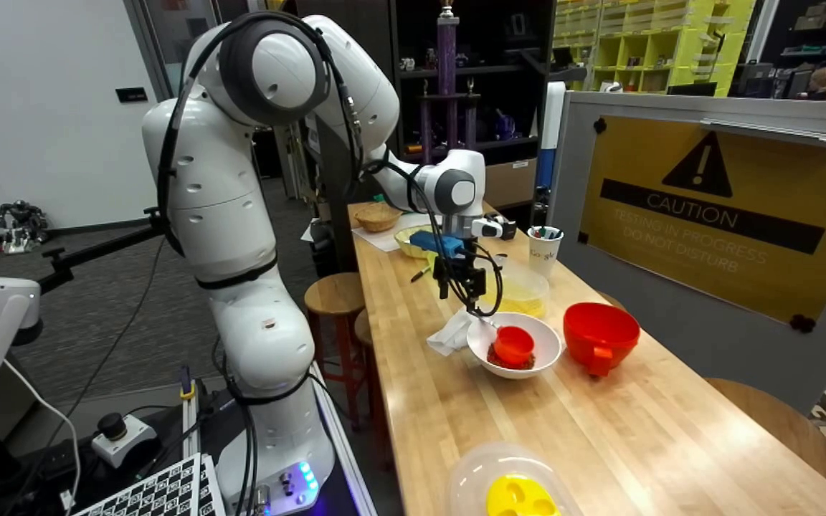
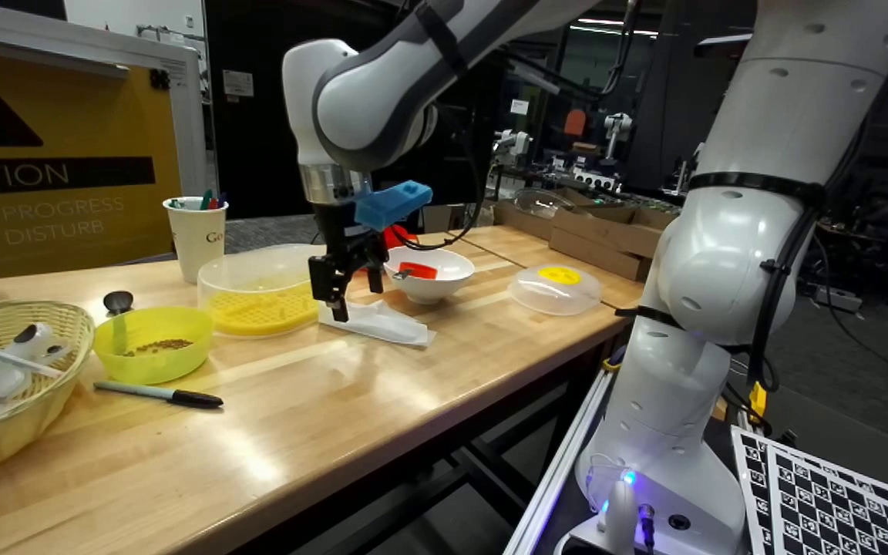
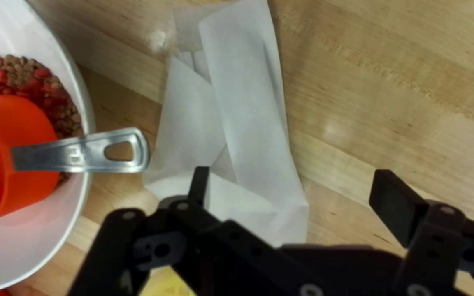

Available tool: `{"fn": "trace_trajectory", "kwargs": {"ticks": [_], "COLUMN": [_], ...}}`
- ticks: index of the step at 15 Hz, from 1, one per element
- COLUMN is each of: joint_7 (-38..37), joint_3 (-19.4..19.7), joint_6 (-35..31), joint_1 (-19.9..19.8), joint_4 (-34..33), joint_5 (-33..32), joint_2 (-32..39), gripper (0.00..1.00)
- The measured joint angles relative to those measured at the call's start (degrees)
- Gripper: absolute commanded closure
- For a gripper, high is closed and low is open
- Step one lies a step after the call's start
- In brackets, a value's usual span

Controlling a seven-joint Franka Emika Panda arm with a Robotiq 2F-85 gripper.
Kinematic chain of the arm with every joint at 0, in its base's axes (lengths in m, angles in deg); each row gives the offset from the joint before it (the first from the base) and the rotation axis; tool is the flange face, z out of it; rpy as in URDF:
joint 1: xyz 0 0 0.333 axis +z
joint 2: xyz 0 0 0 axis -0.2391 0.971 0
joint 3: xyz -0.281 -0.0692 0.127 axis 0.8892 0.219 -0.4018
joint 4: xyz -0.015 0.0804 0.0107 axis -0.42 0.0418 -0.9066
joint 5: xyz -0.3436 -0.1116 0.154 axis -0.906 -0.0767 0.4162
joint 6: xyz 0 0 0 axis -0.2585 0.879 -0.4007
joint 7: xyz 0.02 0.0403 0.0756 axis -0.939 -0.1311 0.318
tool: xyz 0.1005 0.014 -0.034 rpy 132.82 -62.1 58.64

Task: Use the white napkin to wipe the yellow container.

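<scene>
The container (image 2: 259,302) stands just beside the claw (image 3: 294,190) and, I judge, has not been wiped. The napkin (image 3: 247,119) lies loosely folded beneath the claw, not yet picked up. The claw's jaws are apart, holding nothing, so grasping, carrying and wiping all seem left to do.

The white arm (image 1: 223,193) stands tall, folded over at the elbow (image 1: 287,72), its wrist (image 1: 459,183) low and the gripper (image 3: 294,191) beneath it pointing down; the jaws (black and blunt) are spread wide.
</scene>
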Motion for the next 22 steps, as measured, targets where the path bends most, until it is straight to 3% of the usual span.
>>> {"fn": "trace_trajectory", "kwargs": {"ticks": [9, 22], "joint_7": [-0.7, -1.1], "joint_3": [3.0, 3.1], "joint_6": [0.3, 2.1], "joint_1": [-0.3, -0.2], "joint_4": [-1.6, -3.9], "joint_5": [0.0, 0.0], "joint_2": [4.4, 6.8], "gripper": [0.0, 0.0]}}
